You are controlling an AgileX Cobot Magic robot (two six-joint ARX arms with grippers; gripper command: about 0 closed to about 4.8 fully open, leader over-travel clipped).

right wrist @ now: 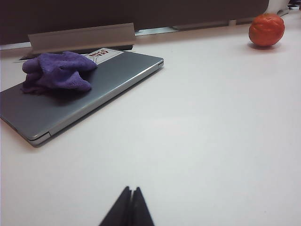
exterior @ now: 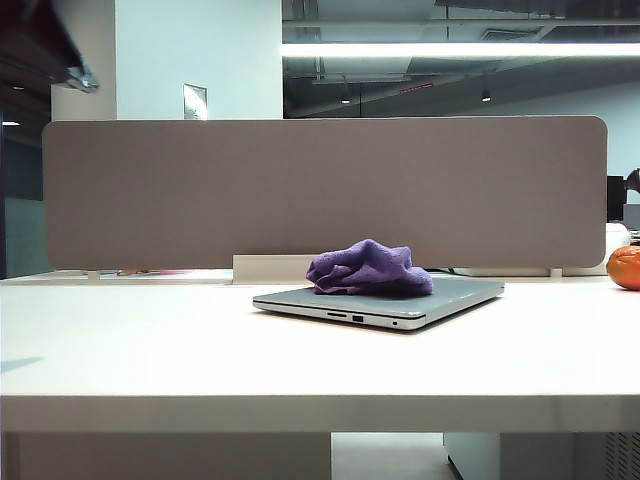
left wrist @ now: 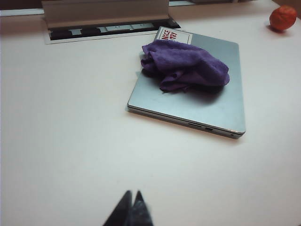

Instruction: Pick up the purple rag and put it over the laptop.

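Observation:
The purple rag (exterior: pixel 370 268) (left wrist: pixel 186 65) (right wrist: pixel 57 70) lies bunched in rumpled folds on the lid of the shut silver-grey laptop (exterior: pixel 455 295) (left wrist: pixel 207 108) (right wrist: pixel 94 89), covering only part of it. The laptop rests flat on the white table, ports along its near side edge. My left gripper (left wrist: pixel 132 193) is shut and empty, well back from the laptop over bare table; a dark blurred part of that arm (exterior: pixel 45 45) shows at the upper left of the exterior view. My right gripper (right wrist: pixel 131 189) is shut and empty above bare table, away from the laptop.
An orange round fruit (exterior: pixel 625 267) (left wrist: pixel 282 18) (right wrist: pixel 266 29) sits at the table's far right. A grey divider panel (exterior: pixel 320 190) runs along the back edge, with a cable slot and raised flap (left wrist: pixel 106 14) behind the laptop. A red-lettered label (left wrist: pixel 168 35) lies by the laptop's back corner.

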